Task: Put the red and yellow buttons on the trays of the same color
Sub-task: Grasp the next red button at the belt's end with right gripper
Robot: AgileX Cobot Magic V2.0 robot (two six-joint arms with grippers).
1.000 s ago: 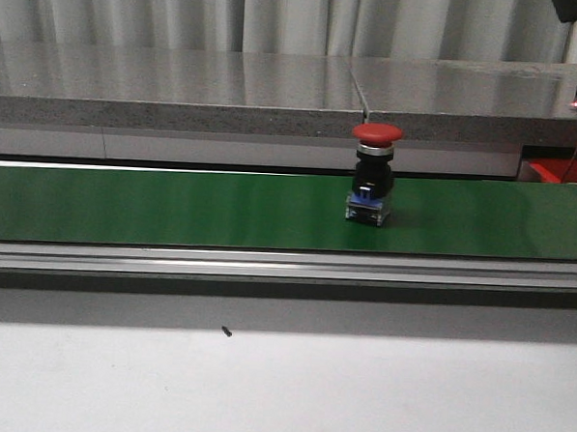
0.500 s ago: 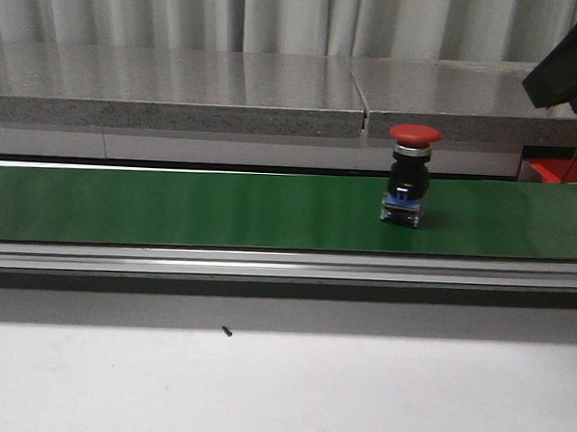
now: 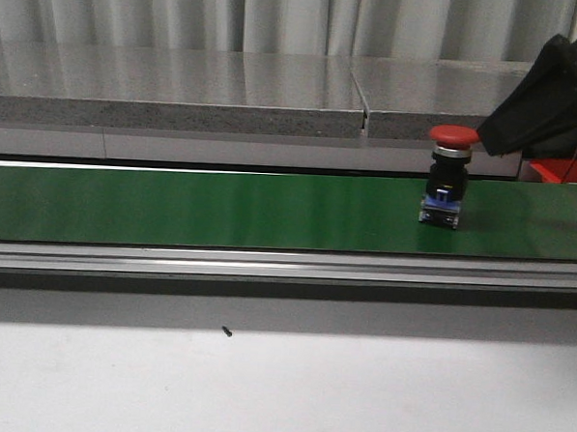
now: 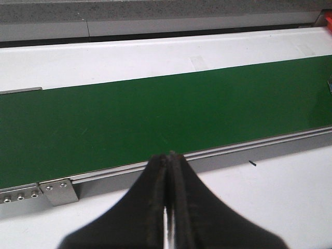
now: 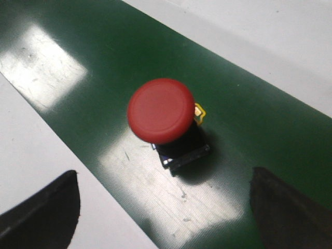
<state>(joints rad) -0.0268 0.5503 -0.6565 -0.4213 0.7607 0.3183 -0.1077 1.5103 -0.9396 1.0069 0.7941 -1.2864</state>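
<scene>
Right wrist view, red button upright on green belt, right gripper spread wide above, left gripper seemingly closed, empty.

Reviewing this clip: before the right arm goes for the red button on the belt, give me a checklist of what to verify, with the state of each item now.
1. Red button upright on the green belt: ok.
2. Right gripper open, fingers apart on either side of the button: ok.
3. Right gripper above the button, not yet touching it: ok.
4. Left gripper shut and away from the button: ok.
5. Red tray in view as a drop target: cannot tell; only a red thing shows at the far right edge.
6. Belt stopped: no; it is still carrying the button along.
</scene>
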